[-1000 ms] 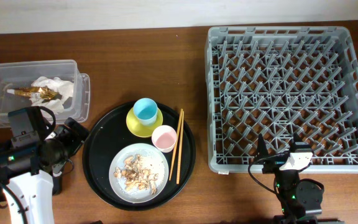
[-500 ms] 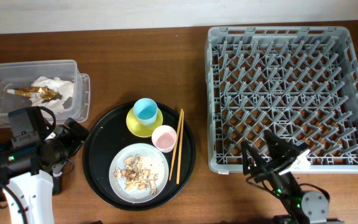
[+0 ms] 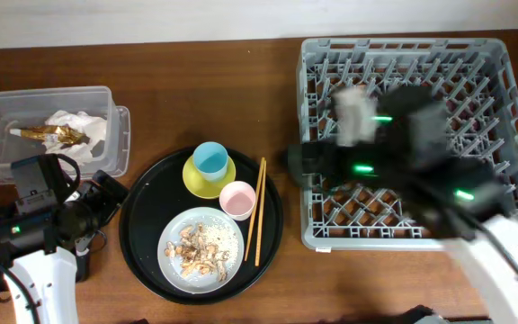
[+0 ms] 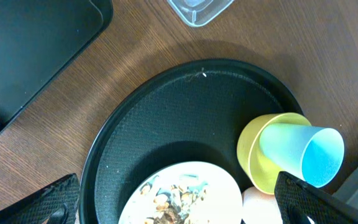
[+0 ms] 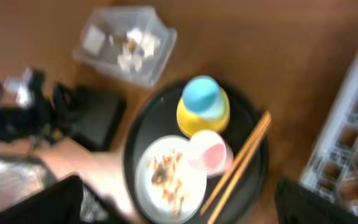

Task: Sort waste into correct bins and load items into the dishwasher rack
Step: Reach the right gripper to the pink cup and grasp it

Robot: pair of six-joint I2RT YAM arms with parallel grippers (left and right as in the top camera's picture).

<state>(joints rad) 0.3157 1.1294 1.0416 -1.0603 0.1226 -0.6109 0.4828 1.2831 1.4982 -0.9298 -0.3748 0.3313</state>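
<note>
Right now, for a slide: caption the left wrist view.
Blue cup in yellow bowl, plate on round black tray.

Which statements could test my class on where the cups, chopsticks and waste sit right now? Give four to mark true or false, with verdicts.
1. The light blue cup sits in the yellow bowl. True.
2. The napkin lies on the plate. False: it lies in the clear tub, beside the gold wrapper.
3. The chopsticks stand in the pink cup. False: they lie flat on the round black tray, to the right of that cup in the overhead view.
4. Food scraps lie on the plate. True.
</note>
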